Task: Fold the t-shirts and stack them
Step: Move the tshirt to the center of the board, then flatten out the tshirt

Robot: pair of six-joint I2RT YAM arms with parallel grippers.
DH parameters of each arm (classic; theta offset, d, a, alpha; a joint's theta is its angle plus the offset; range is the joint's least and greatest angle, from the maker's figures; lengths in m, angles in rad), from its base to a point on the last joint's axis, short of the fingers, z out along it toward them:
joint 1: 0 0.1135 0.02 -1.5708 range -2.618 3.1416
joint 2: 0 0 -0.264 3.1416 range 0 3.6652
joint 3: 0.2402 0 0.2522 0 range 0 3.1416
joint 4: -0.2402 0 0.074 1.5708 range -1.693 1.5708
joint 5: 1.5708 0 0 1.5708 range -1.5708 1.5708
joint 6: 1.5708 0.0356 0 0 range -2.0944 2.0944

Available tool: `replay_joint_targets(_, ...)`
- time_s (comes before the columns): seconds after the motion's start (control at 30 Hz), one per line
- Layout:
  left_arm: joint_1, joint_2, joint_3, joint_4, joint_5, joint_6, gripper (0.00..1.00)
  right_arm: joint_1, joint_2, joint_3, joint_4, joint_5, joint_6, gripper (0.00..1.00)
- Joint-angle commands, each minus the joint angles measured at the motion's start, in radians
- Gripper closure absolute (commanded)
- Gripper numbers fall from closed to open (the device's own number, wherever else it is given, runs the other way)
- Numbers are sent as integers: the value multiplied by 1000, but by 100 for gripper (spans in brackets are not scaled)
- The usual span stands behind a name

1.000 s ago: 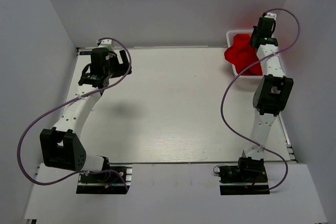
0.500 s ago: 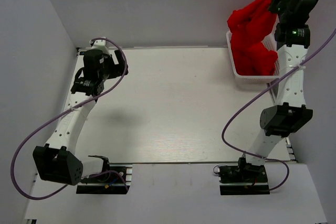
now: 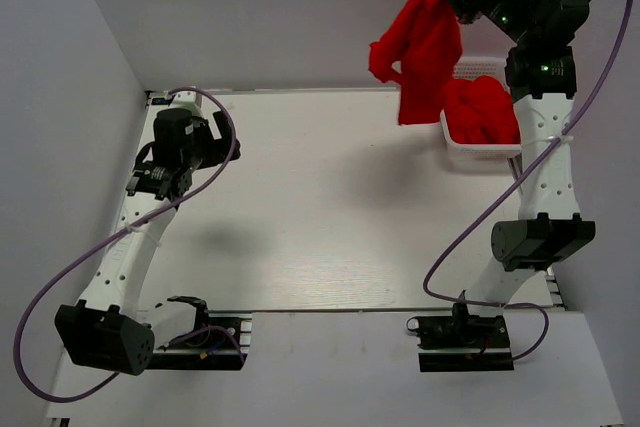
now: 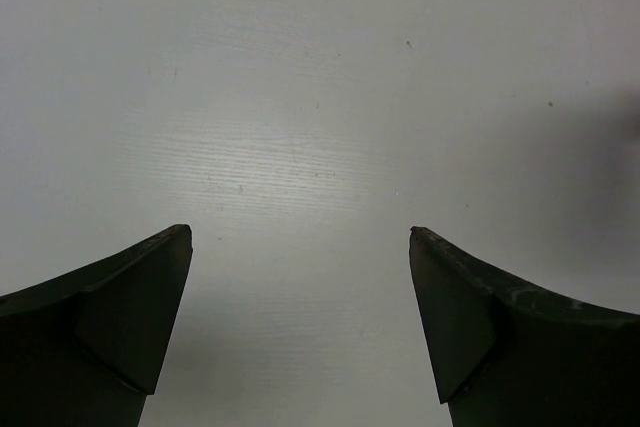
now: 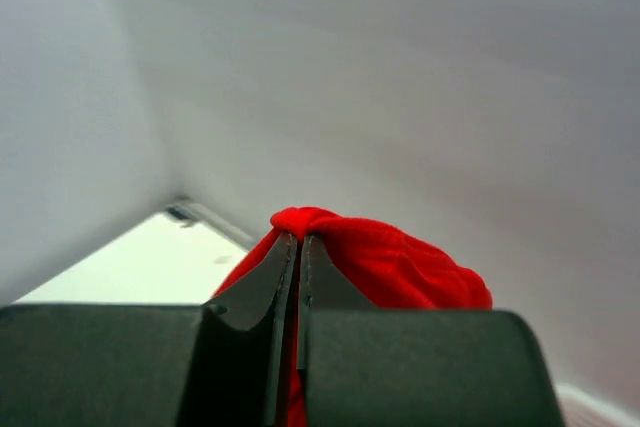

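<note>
My right pincer (image 5: 297, 239) is clamped together on a bunched fold of one red t-shirt (image 3: 425, 47). The shirt hangs from it in the air, high above the far right corner of the table (image 3: 330, 207) and just left of the white basket (image 3: 482, 150). Its lower end dangles near the basket's left rim, and I cannot tell whether it touches. More red shirts (image 3: 485, 112) lie heaped inside the basket, but I cannot make out how many. My left pincer (image 4: 300, 232) hangs with its fingers wide apart, holding nothing, over bare tabletop toward the far left corner. As I judge it, the task is barely begun: no shirt lies flat, none is folded, and no stack exists. This one has to be carried out, spread and folded, and then the rest in turn. The wide middle of the table between my arms gives me open room to lay it down. The tight places are on my right, where the back wall (image 3: 300, 17) and the side wall (image 3: 610, 277) stand close to my raised arm. The trailing cloth could also catch on the basket rim when I swing left.
</note>
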Motion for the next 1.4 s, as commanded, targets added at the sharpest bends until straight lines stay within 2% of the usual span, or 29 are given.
replay_joint_targets(0.0,2,-57,-8,-79,-15,-10,0,66,-76,-12,169,-141,57,100)
replay_joint_targets(0.13,2,-80,-8,-121,-30,-10,0,157,-96,-102,132,-126,-13,100)
replay_joint_targets(0.23,2,-105,-8,-147,-52,-10,0,201,-113,-225,87,-109,-81,100)
replay_joint_targets(0.33,2,-126,-19,-159,-61,-10,0,298,-115,-397,83,-101,-108,100)
replay_joint_targets(0.37,2,-126,-19,-159,-61,-10,0,332,-116,-440,81,-66,-113,100)
replay_joint_targets(0.4,2,-126,-19,-159,-61,-10,0,353,-121,-580,81,-49,-113,100)
replay_joint_targets(0.53,2,-135,-37,-168,-61,-10,0,421,-121,-875,136,101,-118,100)
replay_joint_targets(0.73,2,-88,-77,-168,-30,-10,0,467,-67,-997,94,304,-125,100)
replay_joint_targets(0.77,2,-88,-77,-168,-30,-19,0,468,-48,-995,83,313,-128,96)
replay_joint_targets(0.8,2,-76,-77,-168,-30,-19,0,468,-38,-983,34,308,-130,26)
replay_joint_targets(0.83,2,-66,-88,-168,-30,-19,0,471,-32,-965,18,307,-133,10)
replay_joint_targets(1.0,2,-26,-88,-178,-39,-47,0,470,-55,-934,-3,351,-124,10)
replay_joint_targets(1.23,2,-8,-78,-168,-30,-47,0,472,-230,-946,-86,472,-130,10)
replay_joint_targets(1.37,2,26,-110,-148,-30,-56,0,475,-348,-1000,-137,479,-154,10)
